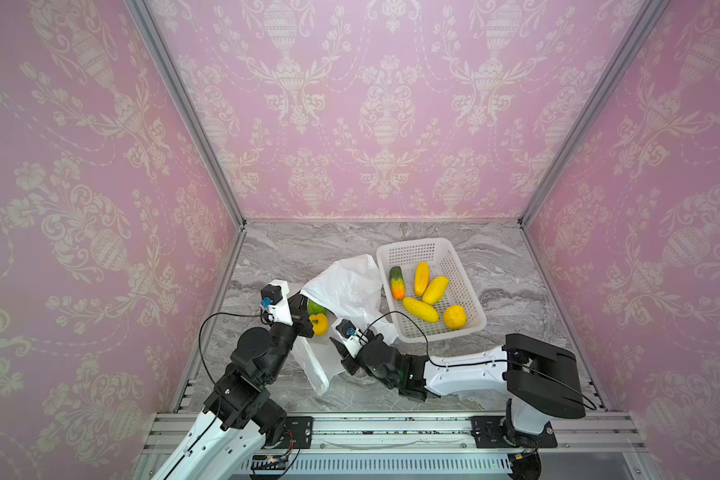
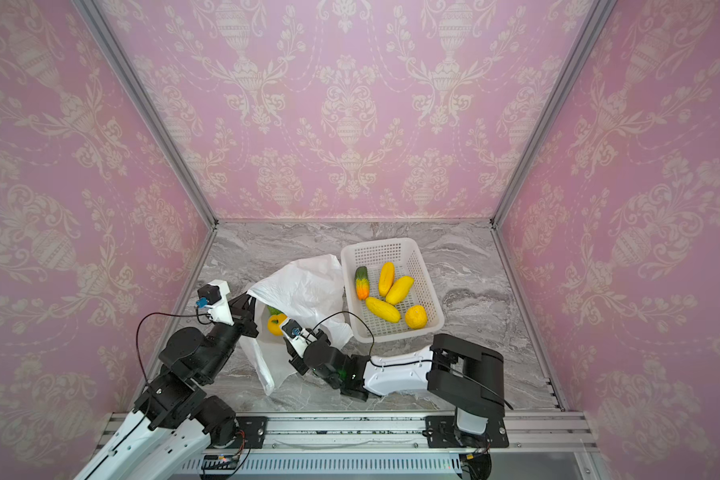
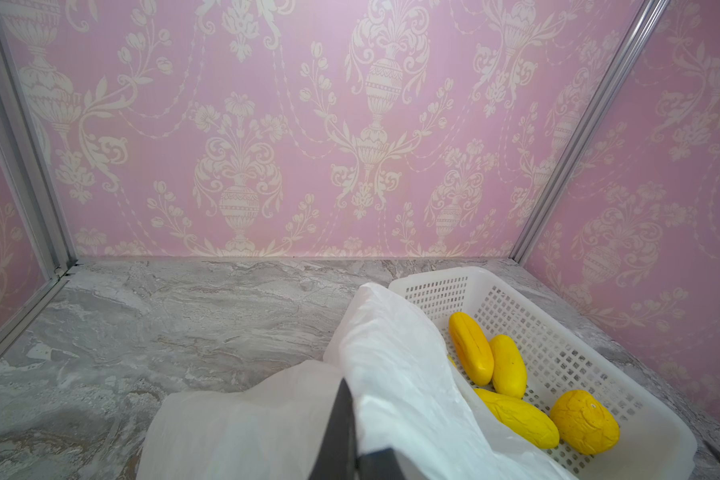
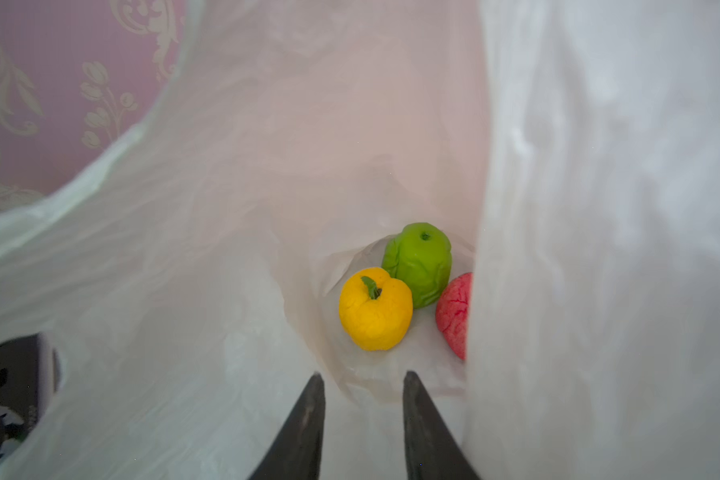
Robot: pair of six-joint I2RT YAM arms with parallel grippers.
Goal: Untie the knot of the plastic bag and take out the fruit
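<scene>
The white plastic bag (image 1: 350,286) lies crumpled left of the basket with its mouth held open; the knot is out of view. My left gripper (image 1: 303,309) is shut on the bag's edge (image 3: 391,374), its fingers (image 3: 341,415) pressed together on the film. My right gripper (image 4: 364,375) points into the bag's mouth, open, nothing between its fingers. Inside the bag lie three fruit: a yellow one (image 4: 375,309), a bumpy green one (image 4: 418,264) and a red one (image 4: 454,316) half hidden by a fold. Both top views show the yellow piece (image 2: 276,324) at the opening.
A white perforated basket (image 1: 408,251) stands right of the bag, holding several fruit: three yellow elongated ones (image 1: 420,309), a green-to-orange one (image 1: 396,282) and a round orange-yellow one (image 1: 454,316). Pink walls close in the marble table (image 1: 292,249) on three sides.
</scene>
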